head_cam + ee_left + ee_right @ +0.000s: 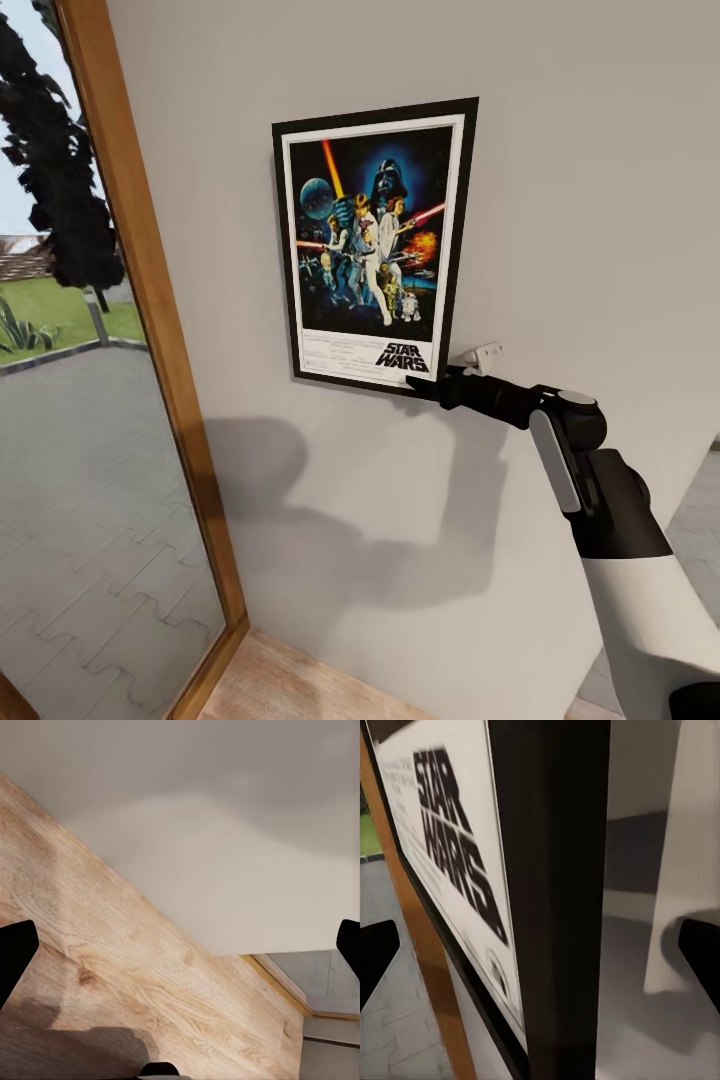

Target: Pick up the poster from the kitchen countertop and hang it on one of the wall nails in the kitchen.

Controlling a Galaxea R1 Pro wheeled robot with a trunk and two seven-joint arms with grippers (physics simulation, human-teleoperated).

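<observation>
The upright rectangular Star Wars poster with a thin black frame and white inner border sits flat against the plain grey wall, slightly tilted, its top leaning toward the right. To its left stands a tall window with a light wooden frame, looking out on grey paving and grass.

The right gripper, black and carried on a white and black arm, reaches in from the lower right and meets the poster at its bottom right corner, just under the "STAR WARS" logo. In the right wrist view the poster's black frame edge runs between the two dark fingertips, which stand spread at either side of it, apart from the frame; the jaws are released, not clamped. A small white wall fitting projects just beside that corner, above the gripper.

In the left wrist view the left gripper points at light wood flooring and the wall base, its dark fingertips wide apart, holding nothing.
</observation>
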